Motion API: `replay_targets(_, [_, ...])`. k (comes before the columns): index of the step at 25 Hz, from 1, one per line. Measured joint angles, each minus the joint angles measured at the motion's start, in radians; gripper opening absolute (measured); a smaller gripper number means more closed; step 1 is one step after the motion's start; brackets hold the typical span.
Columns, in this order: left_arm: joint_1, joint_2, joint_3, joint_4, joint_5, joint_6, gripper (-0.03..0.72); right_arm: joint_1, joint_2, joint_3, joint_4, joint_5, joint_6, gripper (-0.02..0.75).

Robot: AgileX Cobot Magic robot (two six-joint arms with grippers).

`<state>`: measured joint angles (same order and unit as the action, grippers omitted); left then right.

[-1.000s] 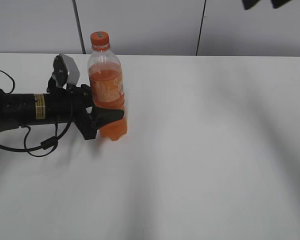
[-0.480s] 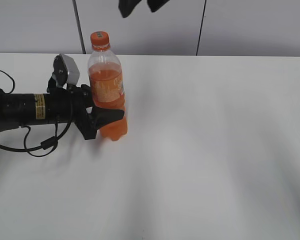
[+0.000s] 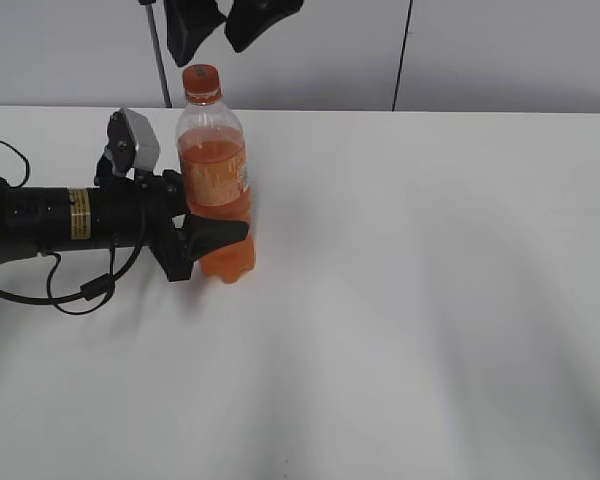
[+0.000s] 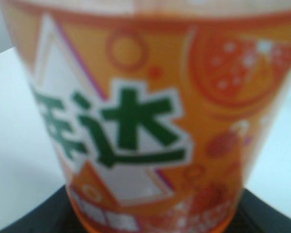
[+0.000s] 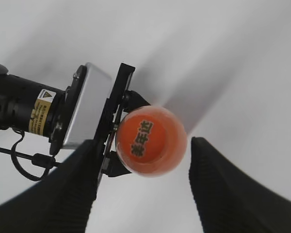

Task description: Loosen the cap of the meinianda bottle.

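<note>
Overhead, white table, grey panelled wall; meinianda bottle upright.

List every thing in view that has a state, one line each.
meinianda bottle: upright on the table, partly filled.
cap: on the bottle's neck.
left gripper: shut on the bottle's lower body.
right gripper: open, above the cap, not touching it.

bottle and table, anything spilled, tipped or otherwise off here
Nothing stands out. The meinianda bottle stands upright on the white table, with the left claw clamped around its lower body. The cap is on and no liquid shows on the table. The right claw hangs open above the cap, not touching it.
</note>
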<state>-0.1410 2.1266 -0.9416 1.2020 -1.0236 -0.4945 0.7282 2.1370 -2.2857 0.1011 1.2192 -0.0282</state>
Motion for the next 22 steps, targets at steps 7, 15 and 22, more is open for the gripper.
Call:
replay_targets(7, [0.000, 0.000, 0.000, 0.007, -0.003, 0.000, 0.400, 0.001, 0.030, -0.003, -0.010, 0.000, 0.000, 0.448])
replay_targets(15, [0.000, 0.000, 0.000, 0.012, -0.005, 0.000, 0.400, 0.001, 0.043, -0.003, -0.017, 0.000, 0.002, 0.448])
replay_targets(22, [0.000, 0.000, 0.000, 0.018, -0.006, 0.000, 0.400, 0.001, 0.044, -0.003, -0.004, 0.000, -0.006, 0.433])
